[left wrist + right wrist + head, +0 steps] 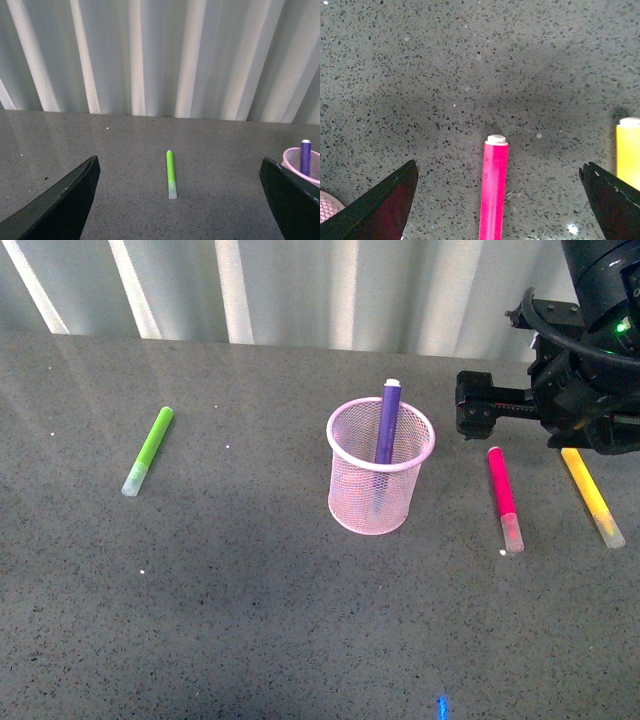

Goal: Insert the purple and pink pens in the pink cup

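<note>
Pink mesh cup (350, 495) contains the purple pen (388, 420), standing tilted against the rim. Pink pen (493, 195) lies on the tabletop (230, 580), midway between the right gripper (497, 170) jaws, spread wide. Left gripper (179, 160) jaws likewise apart.

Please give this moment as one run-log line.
purple pen: standing in pink cup | pink pen: lying on table, right of cup | right gripper: open over pink pen | left gripper: open, empty
</note>
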Motion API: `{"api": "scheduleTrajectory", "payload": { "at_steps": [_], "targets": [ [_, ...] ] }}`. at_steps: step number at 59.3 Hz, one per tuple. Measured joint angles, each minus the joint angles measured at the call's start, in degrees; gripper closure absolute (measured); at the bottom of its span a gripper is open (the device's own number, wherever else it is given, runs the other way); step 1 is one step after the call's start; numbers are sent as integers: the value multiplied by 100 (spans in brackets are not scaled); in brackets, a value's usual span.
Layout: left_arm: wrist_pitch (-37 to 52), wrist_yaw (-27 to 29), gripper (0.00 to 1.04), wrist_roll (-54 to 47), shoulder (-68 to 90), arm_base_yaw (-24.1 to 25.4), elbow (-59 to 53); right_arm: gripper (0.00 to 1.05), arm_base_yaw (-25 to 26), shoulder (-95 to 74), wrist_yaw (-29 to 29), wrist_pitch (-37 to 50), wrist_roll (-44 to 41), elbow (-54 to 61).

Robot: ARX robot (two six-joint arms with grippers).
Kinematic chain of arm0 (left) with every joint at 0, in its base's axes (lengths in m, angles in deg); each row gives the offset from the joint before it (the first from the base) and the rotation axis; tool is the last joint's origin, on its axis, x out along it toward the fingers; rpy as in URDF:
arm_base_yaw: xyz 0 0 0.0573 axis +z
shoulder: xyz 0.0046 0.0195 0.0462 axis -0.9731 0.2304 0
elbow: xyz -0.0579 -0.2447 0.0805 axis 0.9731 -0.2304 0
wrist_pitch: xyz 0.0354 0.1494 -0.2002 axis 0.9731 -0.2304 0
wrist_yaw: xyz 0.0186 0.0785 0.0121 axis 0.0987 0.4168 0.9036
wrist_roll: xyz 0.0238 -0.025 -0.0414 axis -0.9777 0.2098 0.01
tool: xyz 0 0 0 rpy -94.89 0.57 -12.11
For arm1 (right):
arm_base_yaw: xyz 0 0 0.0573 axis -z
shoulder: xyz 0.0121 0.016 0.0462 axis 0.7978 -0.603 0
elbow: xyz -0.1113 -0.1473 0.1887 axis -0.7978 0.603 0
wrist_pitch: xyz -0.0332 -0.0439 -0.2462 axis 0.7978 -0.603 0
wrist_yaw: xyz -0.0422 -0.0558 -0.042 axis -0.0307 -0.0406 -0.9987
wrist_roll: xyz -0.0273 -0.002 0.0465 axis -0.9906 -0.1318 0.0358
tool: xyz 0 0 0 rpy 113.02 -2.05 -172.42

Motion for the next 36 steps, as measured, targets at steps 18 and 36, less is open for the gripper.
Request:
{"api": "scheduleTrajectory", "payload": {
  "at_steps": [18,36],
  "targets": [
    [0,-2,7,0,0,0,0,7,-144,-433,59,138,109,-173],
    [0,0,7,0,0,0,0,7,-223,-612,-2,247,157,-195]
  ]
}}
